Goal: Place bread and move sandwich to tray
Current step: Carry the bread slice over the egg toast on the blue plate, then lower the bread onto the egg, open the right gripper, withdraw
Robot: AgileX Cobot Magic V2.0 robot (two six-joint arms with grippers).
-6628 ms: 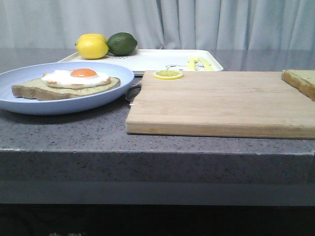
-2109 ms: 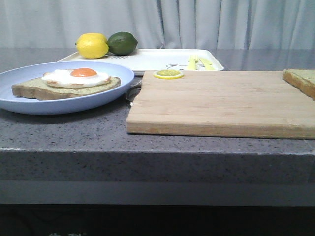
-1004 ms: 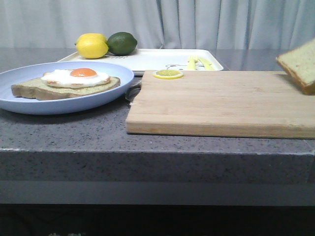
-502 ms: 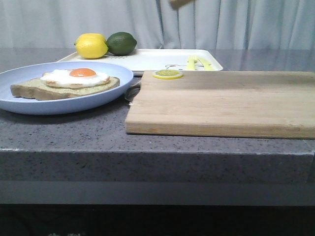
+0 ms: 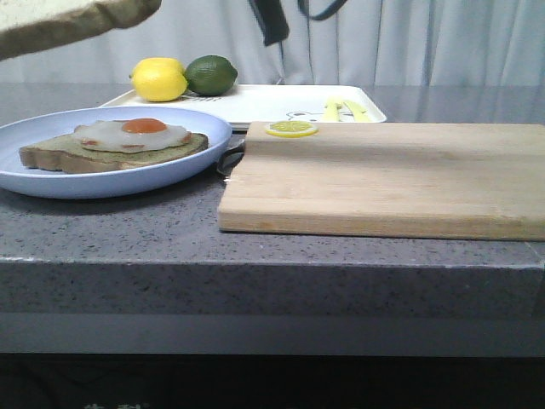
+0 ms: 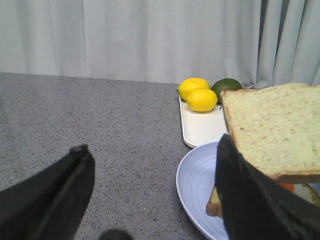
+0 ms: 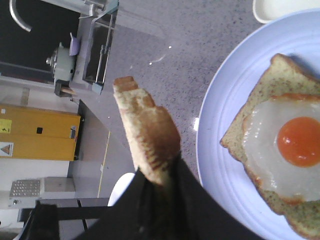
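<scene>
Front view: the bread is now seen high above the plate, off the board, where it lay at the far right corner a moment earlier. Only dark parts of an arm show behind the plate, near the curtain, so the end effector itself is not seen here. On the plate the toast with the egg lies open, and a shadow is now cast over the egg. The tray lies behind the plate, touching the lemon and lime at its far end.

Left wrist view: the left end effector is held wide apart with nothing between its fingers, in the air well above the worktop. The bread hangs over the plate.

Right wrist view: the right end effector is clamped on the crust edge of the bread, which is held edge-on beside and above the plate. The egg is uncovered.

The bread is judged to be lifted and carried across, but not yet laid on the egg. The plate is not yet on the tray.
</scene>
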